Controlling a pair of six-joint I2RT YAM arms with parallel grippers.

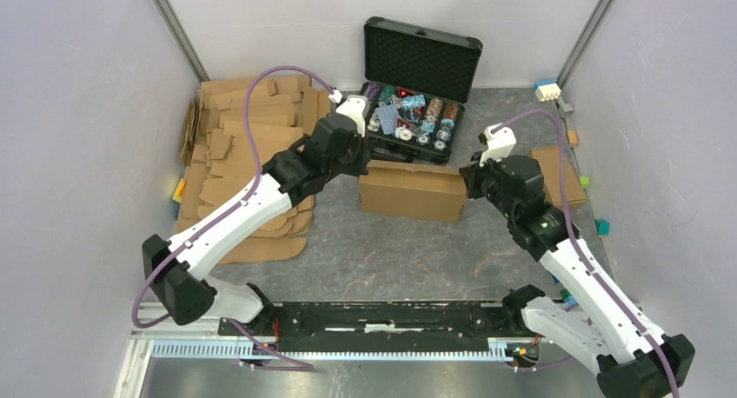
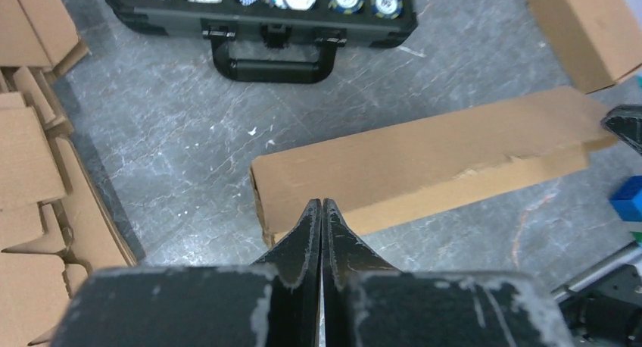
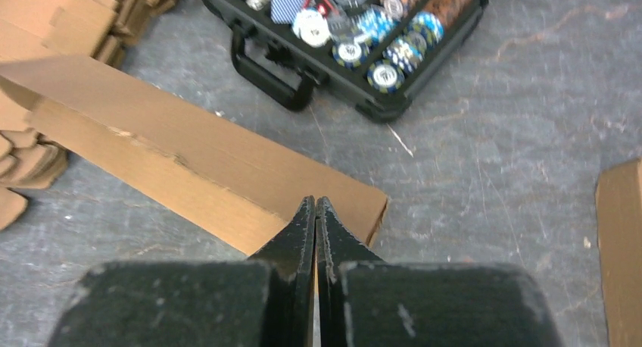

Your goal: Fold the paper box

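The paper box [image 1: 413, 192] is a partly open, long brown cardboard box lying on the grey table just in front of the black case. My left gripper [image 1: 363, 165] is at its left end. In the left wrist view the fingers are pressed together, and the tips [image 2: 322, 203] are over the box's [image 2: 424, 161] near left corner with nothing between them. My right gripper [image 1: 470, 179] is at the right end. It is shut and empty too, its tips [image 3: 314, 199] over the right end of the box [image 3: 189, 157].
An open black case [image 1: 413, 120] of poker chips stands right behind the box, handle [image 2: 272, 67] toward it. A pile of flat cardboard sheets [image 1: 243, 146] fills the left side. A smaller brown box [image 1: 556, 176] lies at the right, with coloured blocks [image 1: 547, 89] along the right wall.
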